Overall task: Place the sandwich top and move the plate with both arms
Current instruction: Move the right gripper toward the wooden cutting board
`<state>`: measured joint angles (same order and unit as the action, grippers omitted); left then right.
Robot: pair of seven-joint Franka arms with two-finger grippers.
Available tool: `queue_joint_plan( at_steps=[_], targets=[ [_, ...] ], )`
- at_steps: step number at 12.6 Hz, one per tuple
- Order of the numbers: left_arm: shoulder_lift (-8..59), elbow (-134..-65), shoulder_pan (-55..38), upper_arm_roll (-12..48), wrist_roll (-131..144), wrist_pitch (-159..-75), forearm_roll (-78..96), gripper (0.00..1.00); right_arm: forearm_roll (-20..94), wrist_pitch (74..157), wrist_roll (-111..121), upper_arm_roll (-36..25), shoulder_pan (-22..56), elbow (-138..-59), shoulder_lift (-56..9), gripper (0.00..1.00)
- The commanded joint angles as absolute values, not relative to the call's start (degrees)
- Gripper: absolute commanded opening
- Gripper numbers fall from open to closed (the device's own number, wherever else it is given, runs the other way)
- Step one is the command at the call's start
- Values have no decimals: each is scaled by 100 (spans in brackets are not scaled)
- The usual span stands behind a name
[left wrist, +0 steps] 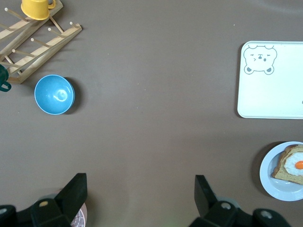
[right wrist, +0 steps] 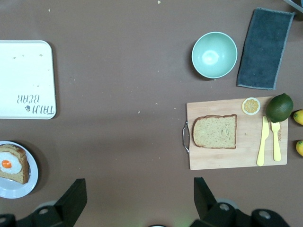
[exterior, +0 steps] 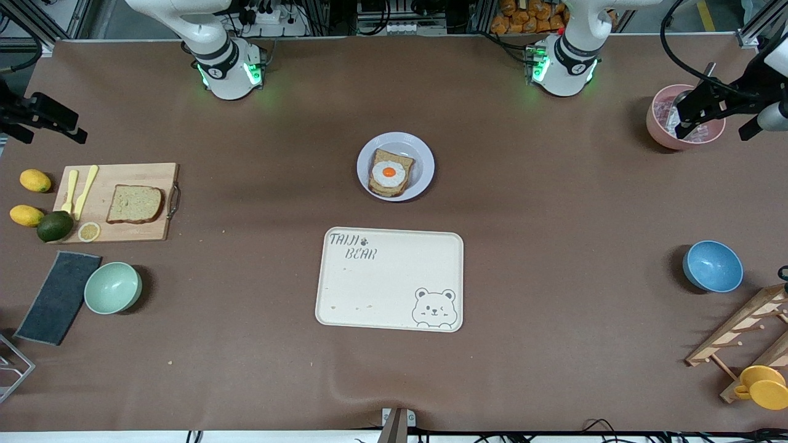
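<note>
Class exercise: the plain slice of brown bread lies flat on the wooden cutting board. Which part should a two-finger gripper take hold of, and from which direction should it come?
Come straight down from above and close on two opposite crust edges of the plain brown bread slice. It lies flat on the wooden cutting board, so only its sides offer a hold; the straight edges probably suit the open right gripper better than the rounded top. Approach clear of the yellow knife.

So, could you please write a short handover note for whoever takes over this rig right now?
Left end effector: open, empty, over the pink bowl at the left arm's end of the table.
Right end effector: open, empty, up over the right arm's end.
Sandwich top: lying on the cutting board.
Plate: mid-table, holding the egg-topped bread, farther from the front camera than the tray.
Done: nothing.
Left: put the top on the egg, then move the plate with both arms.
</note>
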<state>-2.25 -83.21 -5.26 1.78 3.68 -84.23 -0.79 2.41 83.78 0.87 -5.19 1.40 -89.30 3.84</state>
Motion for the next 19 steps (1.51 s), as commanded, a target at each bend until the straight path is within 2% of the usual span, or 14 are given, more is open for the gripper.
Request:
queue_joint_plan(
  at_steps=[1, 8, 14, 16, 19],
  targets=[
    [-299, -8350, -545, 158, 396, -8376, -114, 100, 97, 8244, 376, -187, -200, -8666, 272, 100],
    [-193, -8288, -580, 158, 440, -8385, -106, 100, 88, 8016, 369, -167, -255, -8710, 299, 100],
    [-149, -8639, -318, 132, 483, -8525, 323, 100, 79, 7980, 369, -167, -272, -8798, 299, 100],
    [-176, -8640, -54, 132, 483, -8744, 710, 100, 88, 7998, 378, -184, -325, -8999, 281, 100],
    [-167, -8613, -114, 210, 492, -9034, 398, 100, 79, 8147, 387, -193, -465, -9342, 255, 100]
  ],
)
